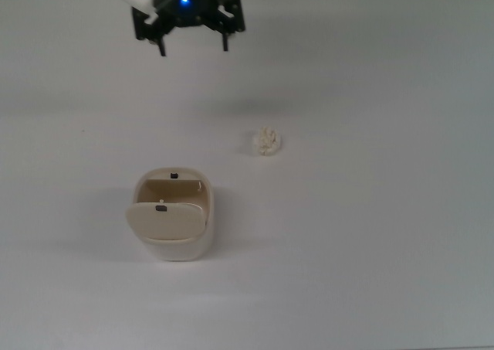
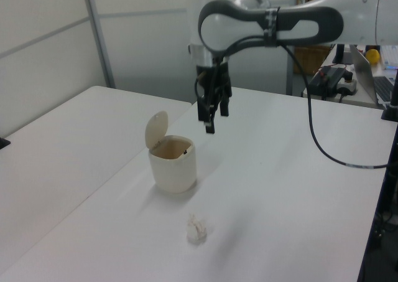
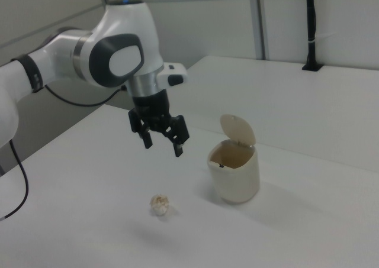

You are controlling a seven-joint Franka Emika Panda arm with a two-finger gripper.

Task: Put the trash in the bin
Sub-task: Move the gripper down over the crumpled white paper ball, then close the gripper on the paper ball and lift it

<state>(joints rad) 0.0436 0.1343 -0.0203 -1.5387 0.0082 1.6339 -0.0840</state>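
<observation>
Trash (image 1: 267,141), a small crumpled paper wad, lies mid-table (image 1: 386,249), apart from the bin (image 1: 173,225). It looks light and soft; pinching across its middle should work. Gripper (image 1: 193,47) hangs above, open and empty.

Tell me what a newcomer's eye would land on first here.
The white robot arm's black two-finger tool hangs open and empty above the white table. Below it lies a tiny crumpled off-white paper wad, and apart to the right view's right stands a small cream-beige plastic bin, flap lid up.
</observation>
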